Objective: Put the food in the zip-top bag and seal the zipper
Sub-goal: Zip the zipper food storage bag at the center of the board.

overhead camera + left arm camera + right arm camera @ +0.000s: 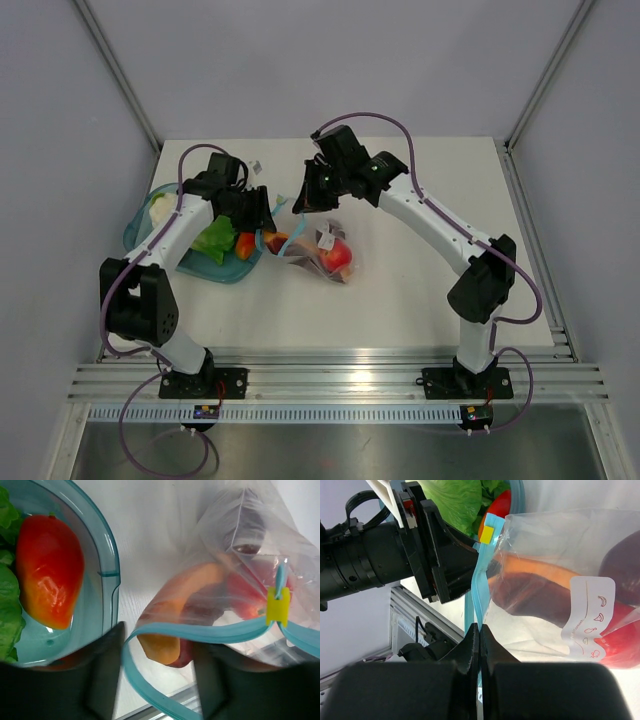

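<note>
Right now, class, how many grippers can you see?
2: the left gripper, open at the bag, beside the bowl; the right gripper, shut on the zipper. None seems hidden.

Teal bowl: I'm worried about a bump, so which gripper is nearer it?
Left. The left gripper hangs beside the bowl; the right gripper is farther off, pinching the zipper.

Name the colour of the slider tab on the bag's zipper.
Yellow; the small plastic slider tab shows best in left wrist view.
</note>
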